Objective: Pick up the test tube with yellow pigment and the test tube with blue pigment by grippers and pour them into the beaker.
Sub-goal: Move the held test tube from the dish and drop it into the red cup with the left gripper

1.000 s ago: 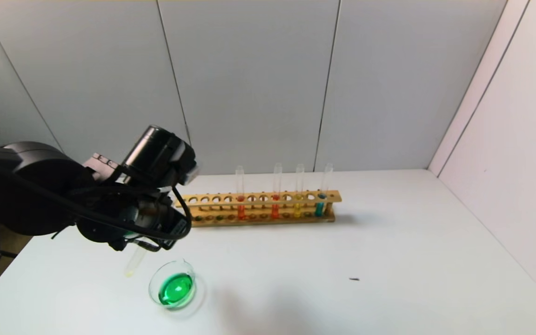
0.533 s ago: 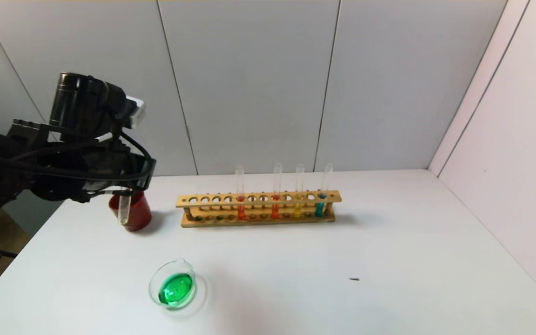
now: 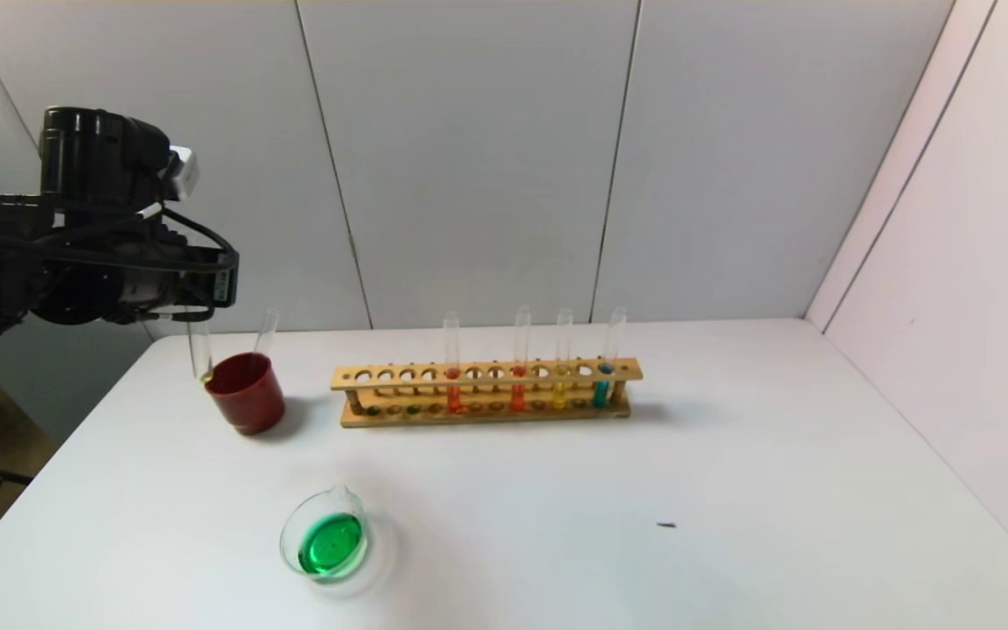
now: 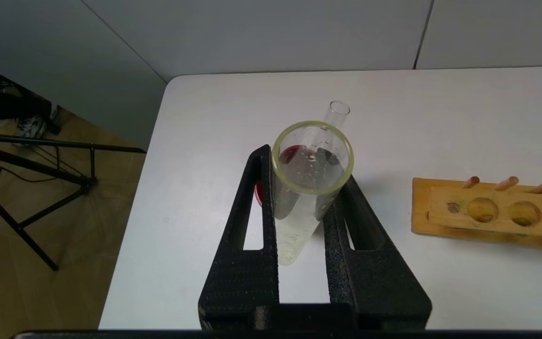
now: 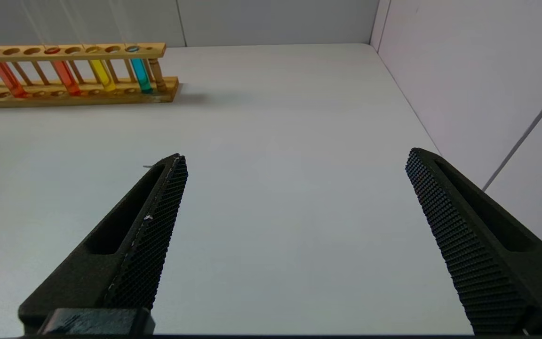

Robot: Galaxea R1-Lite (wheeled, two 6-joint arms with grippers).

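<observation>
My left gripper [image 3: 198, 313] is shut on an upright, emptied test tube with yellow traces [image 3: 199, 352]; the tube's lower end hangs at the left rim of the dark red cup [image 3: 246, 394]. In the left wrist view the fingers [image 4: 261, 197] clamp this tube [image 4: 299, 212] just under its mouth. The beaker [image 3: 327, 541] holds green liquid at the table's front left. A full yellow tube [image 3: 562, 376] and a teal-blue tube [image 3: 605, 372] stand in the wooden rack [image 3: 486, 409]. My right gripper [image 5: 295, 155] is open and empty above bare table, out of the head view.
Another empty tube [image 3: 266, 332] leans in the red cup, also seen in the left wrist view [image 4: 336, 113]. Two orange-red tubes [image 3: 452, 385] stand in the rack. The table's left edge runs close to the cup. A small dark speck [image 3: 666, 525] lies front right.
My left gripper has moved from beside the beaker up, back and to the left, to the red cup. The tube in it has turned from tilted to upright.
</observation>
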